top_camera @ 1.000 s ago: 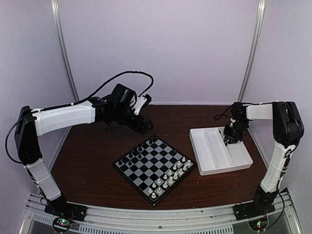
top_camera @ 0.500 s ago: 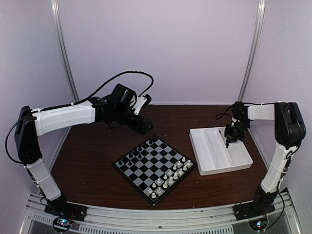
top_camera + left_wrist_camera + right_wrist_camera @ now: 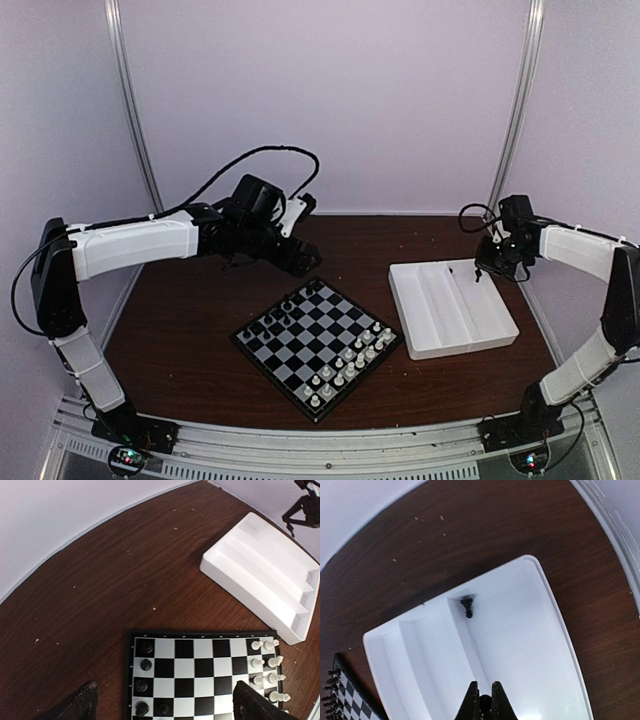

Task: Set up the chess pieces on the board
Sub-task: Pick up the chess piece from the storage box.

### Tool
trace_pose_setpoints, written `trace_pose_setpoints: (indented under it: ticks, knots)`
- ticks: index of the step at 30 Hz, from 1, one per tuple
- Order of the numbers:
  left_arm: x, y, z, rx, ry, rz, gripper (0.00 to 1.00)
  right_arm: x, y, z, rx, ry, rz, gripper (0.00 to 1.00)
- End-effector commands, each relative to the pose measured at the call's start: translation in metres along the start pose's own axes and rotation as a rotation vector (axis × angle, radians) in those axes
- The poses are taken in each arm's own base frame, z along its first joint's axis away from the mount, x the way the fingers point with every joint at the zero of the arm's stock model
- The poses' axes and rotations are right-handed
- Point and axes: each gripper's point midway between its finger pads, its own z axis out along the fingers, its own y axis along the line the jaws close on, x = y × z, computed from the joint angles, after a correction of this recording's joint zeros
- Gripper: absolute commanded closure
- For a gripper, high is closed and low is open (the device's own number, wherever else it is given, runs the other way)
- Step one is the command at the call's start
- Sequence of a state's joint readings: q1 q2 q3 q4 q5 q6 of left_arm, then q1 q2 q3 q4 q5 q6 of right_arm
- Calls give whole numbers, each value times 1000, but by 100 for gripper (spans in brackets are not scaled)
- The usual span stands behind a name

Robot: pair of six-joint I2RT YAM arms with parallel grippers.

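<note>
Presently, right arm (image 3: 580, 248): wrist lifted above the far rim of the white tray (image 3: 460, 346).
Right gripper (image 3: 483, 686): pinched tight on a tiny black chessman (image 3: 484, 700).
Left arm (image 3: 135, 245): stretched behind the board (image 3: 300, 350).
Left gripper (image 3: 300, 262): fingers spread wide, holding nothing.
Black pieces (image 3: 145, 665): several on the board; another piece (image 3: 467, 607) lies in a far corner of the tray.

Your left arm (image 3: 130, 245) and right arm (image 3: 580, 245) wear white shells over black joints; a black cable (image 3: 270, 149) loops above the left.
</note>
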State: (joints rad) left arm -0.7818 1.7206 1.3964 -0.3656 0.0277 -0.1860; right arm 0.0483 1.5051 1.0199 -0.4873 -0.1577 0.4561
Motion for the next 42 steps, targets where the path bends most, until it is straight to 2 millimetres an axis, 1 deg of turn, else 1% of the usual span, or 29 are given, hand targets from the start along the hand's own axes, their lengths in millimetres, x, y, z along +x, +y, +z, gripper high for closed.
trace_pose_setpoints:
  ticks: [1, 4, 7, 10, 14, 18, 20, 24, 28, 30, 38, 42]
  knots:
    - [-31, -51, 4, 88, -107, 57, 6, -32, 43, -40, -190, -182, -59, 100]
    - [-44, -82, 13, 167, -129, 69, 10, -30, 76, -64, -305, -205, -73, 100]
    - [-50, -102, 23, 241, -171, 35, 14, -21, 111, -85, -422, -219, -77, 100]
    - [-59, -115, 28, 292, -239, 10, 17, -13, 147, -105, -562, -237, -52, 100]
    - [-75, -131, 26, 327, -348, 32, 19, -3, 190, -132, -729, -251, -24, 100]
    - [-84, -135, 28, 347, -373, 30, 22, 11, 218, -153, -826, -259, -37, 100]
    - [-86, -139, 28, 366, -377, 27, 25, 18, 227, -159, -858, -257, -49, 100]
    - [-85, -145, 30, 405, -371, 30, 31, 30, 245, -166, -924, -234, -68, 100]
    - [-84, -149, 28, 424, -373, 38, 38, 42, 257, -169, -961, -210, -83, 100]
    - [-86, -150, 27, 431, -379, 42, 39, 47, 261, -168, -968, -197, -92, 100]
    - [-89, -159, 13, 502, -429, 51, 41, 59, 258, -158, -939, -188, -106, 100]
    - [-90, -162, 11, 520, -429, 56, 46, 64, 259, -157, -944, -184, -114, 100]
